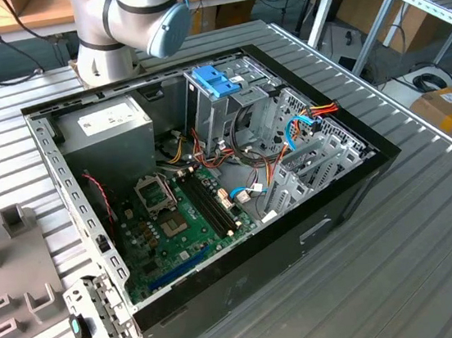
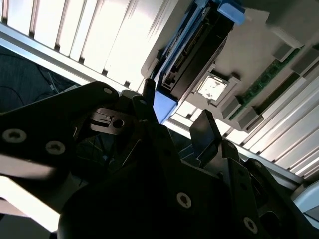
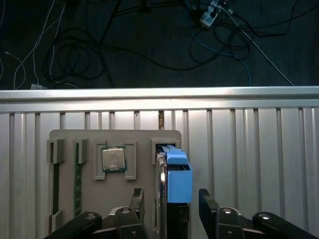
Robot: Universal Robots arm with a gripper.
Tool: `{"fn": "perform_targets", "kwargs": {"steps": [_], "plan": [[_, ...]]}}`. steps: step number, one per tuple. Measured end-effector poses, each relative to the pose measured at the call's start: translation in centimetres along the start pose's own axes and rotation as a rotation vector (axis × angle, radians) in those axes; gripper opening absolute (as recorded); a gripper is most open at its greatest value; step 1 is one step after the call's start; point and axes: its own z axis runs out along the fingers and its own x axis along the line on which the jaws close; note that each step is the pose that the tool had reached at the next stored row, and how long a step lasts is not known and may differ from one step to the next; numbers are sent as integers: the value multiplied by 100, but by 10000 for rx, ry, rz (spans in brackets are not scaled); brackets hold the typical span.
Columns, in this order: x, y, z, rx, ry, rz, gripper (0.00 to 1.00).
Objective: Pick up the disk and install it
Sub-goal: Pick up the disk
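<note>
Your part-open black gripper [image 3: 171, 192] straddles the upright blue-railed dark metal disk [image 3: 178, 179]; closing off-centre could tilt or jam it.

disk [image 3: 178, 178] | dark body, bright blue carrier rails | standing on edge | in slot of grey holder tray [image 3: 119, 135]

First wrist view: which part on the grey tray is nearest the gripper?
The blue-railed hard drive, upright between the gripper's fingers; the square chip lies flat.
</note>
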Motion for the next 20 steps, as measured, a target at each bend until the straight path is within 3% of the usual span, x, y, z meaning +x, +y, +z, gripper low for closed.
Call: {"fn": "perform_targets", "kwargs": {"steps": [16, 20], "plan": [[6, 29, 178, -2, -1, -3, 56], [8, 25, 257, -1, -1, -9, 56]]}}
